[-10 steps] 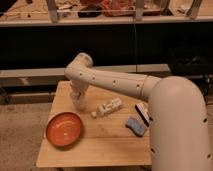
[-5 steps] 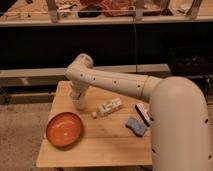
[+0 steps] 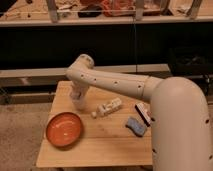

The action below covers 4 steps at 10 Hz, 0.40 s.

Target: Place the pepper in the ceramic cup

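Almost nothing has shifted over the last second: the arm holds the same bent pose, reaching from the right over the desk (image 3: 100,145), with the gripper (image 3: 76,96) pointing straight down near the back-left corner. Directly under it sits a small pale shape that I take to be the ceramic cup (image 3: 79,104), though cup and gripper merge and I cannot tell if they touch. The gripper is partly open, but I also cannot tell if it is clamped on anything, and no pepper shows anywhere on the desk. The standstill suggests a pause right at the drop, with the pepper probably either in the gripper or already in the cup. The orange plate (image 3: 65,129) near the front-left corner, the white bottle (image 3: 108,107) lying mid-desk and the blue pad (image 3: 135,125) toward the right edge are unmoved.
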Available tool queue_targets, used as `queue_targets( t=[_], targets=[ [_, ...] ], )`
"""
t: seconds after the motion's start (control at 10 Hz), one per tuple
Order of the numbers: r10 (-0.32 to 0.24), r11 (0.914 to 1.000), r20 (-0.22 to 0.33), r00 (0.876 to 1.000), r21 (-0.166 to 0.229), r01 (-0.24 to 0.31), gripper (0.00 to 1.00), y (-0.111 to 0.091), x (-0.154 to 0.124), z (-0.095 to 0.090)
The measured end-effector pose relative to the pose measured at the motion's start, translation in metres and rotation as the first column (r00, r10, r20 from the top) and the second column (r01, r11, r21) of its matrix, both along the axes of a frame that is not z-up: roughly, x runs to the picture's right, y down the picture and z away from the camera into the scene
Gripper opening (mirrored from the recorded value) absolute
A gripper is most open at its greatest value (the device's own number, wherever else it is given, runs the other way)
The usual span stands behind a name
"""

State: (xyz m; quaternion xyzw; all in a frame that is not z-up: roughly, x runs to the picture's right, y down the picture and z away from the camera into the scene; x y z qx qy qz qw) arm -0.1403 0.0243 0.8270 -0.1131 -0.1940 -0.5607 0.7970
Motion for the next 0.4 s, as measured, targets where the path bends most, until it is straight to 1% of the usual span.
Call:
queue_targets(
  t=[0.1,0.2,0.3,0.4],
  targets=[
    [0.0,1.0,0.002,1.0,0.001,0.0,0.64,0.0002,0.0004,0.0002],
    [0.0,1.0,0.002,1.0,0.001,0.0,0.62,0.0005,0.0009,0.0004],
    [0.0,1.0,0.003,1.0,0.002,0.0,0.63,0.0002,0.0012,0.0003],
    [0.0,1.0,0.003,1.0,0.002,0.0,0.68,0.0003,0.0017,0.0005]
  ],
)
